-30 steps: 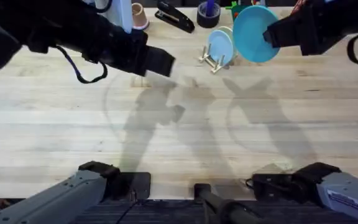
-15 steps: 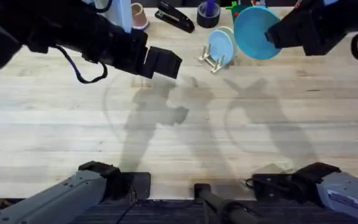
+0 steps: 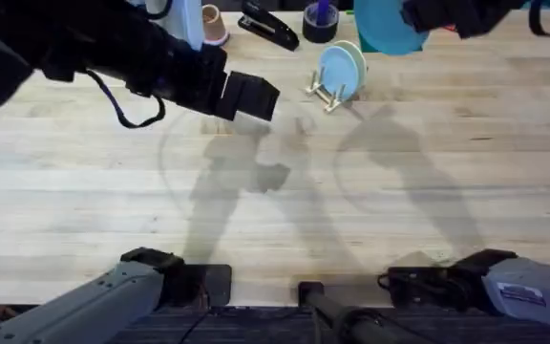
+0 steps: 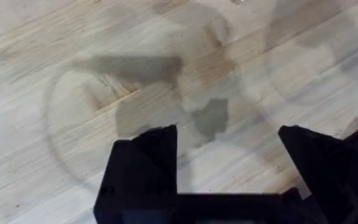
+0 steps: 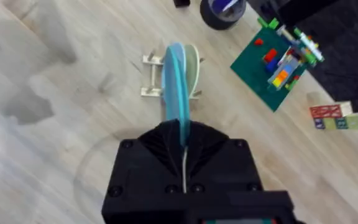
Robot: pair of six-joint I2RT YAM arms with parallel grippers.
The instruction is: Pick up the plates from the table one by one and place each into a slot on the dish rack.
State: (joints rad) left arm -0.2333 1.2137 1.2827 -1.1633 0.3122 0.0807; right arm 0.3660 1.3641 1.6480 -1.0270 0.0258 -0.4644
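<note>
My right gripper (image 3: 420, 15) is shut on the rim of a turquoise plate (image 3: 382, 29), holding it high over the table's far edge, to the right of the dish rack (image 3: 324, 91). In the rack stand a light-blue plate (image 3: 337, 71) and a cream plate (image 3: 354, 50) just behind it. In the right wrist view the turquoise plate (image 5: 178, 93) hangs edge-on from the gripper (image 5: 183, 134), above the rack (image 5: 151, 77) and the cream plate (image 5: 193, 62). My left gripper (image 3: 251, 96) hovers open over bare table (image 3: 275, 210) left of the rack, nothing between its fingers (image 4: 145, 163).
Along the far edge lie a black stapler (image 3: 267, 24), a dark pen cup (image 3: 320, 21) and a brown cup (image 3: 214, 24). A green baseplate with small bricks (image 5: 275, 59) and lettered blocks (image 5: 347, 115) sit beyond the rack.
My right gripper has risen and carried the turquoise plate toward the far edge, higher above the rack. The left gripper opened wider but stayed in place.
</note>
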